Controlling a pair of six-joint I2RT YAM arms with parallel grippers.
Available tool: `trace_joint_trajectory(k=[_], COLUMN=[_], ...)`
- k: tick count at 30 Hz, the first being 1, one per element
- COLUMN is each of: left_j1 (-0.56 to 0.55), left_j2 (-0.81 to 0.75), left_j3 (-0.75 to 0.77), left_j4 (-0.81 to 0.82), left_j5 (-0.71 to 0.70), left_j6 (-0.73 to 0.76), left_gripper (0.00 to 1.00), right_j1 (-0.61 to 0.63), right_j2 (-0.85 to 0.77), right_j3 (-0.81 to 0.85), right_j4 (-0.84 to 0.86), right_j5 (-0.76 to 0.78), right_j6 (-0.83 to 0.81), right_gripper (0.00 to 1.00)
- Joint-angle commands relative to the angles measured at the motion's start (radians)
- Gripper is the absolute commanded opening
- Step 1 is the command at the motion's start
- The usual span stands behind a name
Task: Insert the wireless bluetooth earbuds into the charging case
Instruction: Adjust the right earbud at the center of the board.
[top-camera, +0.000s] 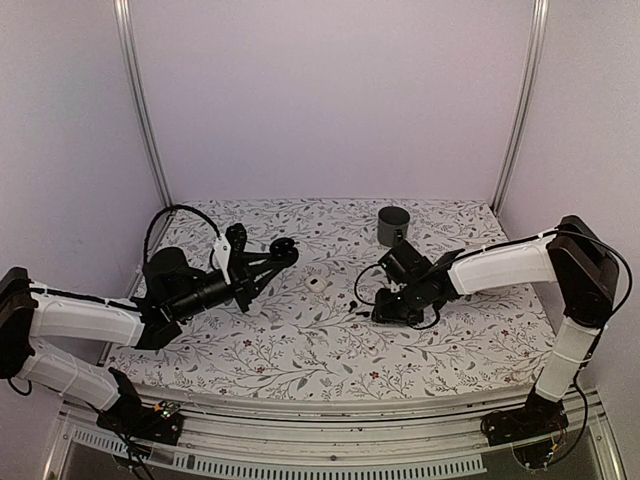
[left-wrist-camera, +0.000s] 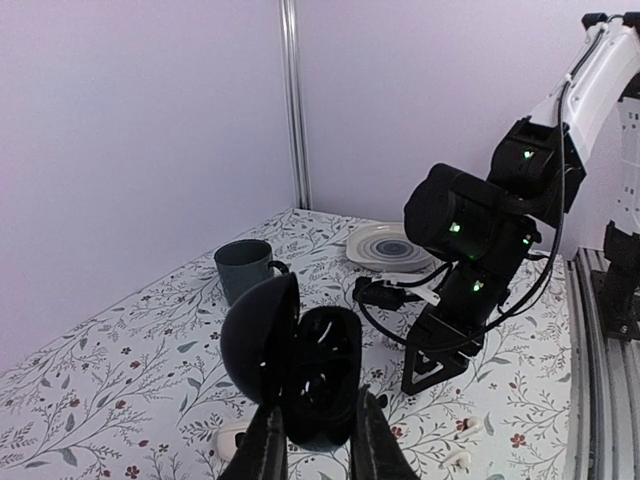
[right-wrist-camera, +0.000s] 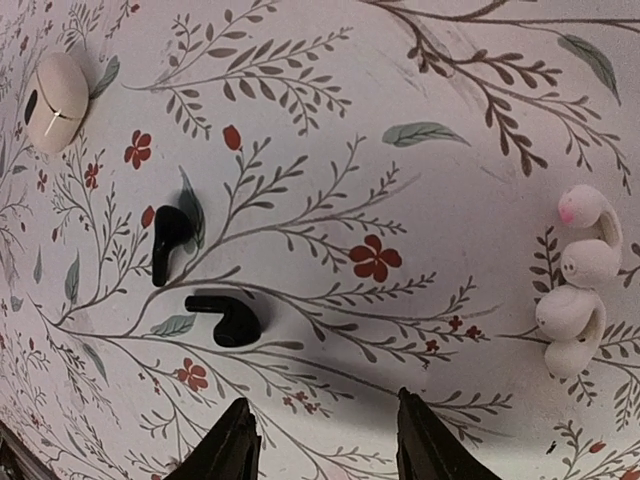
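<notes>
The charging case (left-wrist-camera: 320, 375) is black and glossy, with its lid (left-wrist-camera: 255, 335) hinged open to the left. My left gripper (left-wrist-camera: 315, 452) is shut on the case's lower body and holds it above the table; it also shows in the top view (top-camera: 277, 256). Two black earbuds (right-wrist-camera: 168, 240) (right-wrist-camera: 226, 320) lie side by side on the floral cloth. My right gripper (right-wrist-camera: 320, 440) is open and empty, hovering just above the cloth, with the earbuds a little ahead and to the left of its fingertips. It also shows in the top view (top-camera: 386, 312).
A grey mug (top-camera: 393, 224) stands at the back. A striped white plate (left-wrist-camera: 390, 245) lies behind the right arm. A white oval piece with a dark spot (right-wrist-camera: 55, 100) and a pair of white earbuds (right-wrist-camera: 580, 290) lie on the cloth.
</notes>
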Motion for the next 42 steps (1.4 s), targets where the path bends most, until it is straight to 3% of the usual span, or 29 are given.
trace_joint_trajectory(k=[1,21,42], left_j1=[-0.011,-0.011,-0.01], left_j2=[-0.016,-0.04,-0.02], left_j3=[0.005,0.0,0.023], left_j4=[0.014,0.01,-0.01], left_j5=[0.015,0.024,0.027], left_j6=[-0.001,-0.002,-0.012], left_gripper=[0.0,0.0,0.0], right_j1=[0.007,0.036,0.045], right_j2=[0.041,0.16,-0.035], right_j3=[0.078,0.187,0.022], right_j4=[0.035,-0.072,-0.056], right_j5=[0.024,0.107,0.082], right_j6=[0.032,0.013,0.015], right_gripper=[0.48,0.38,0.35])
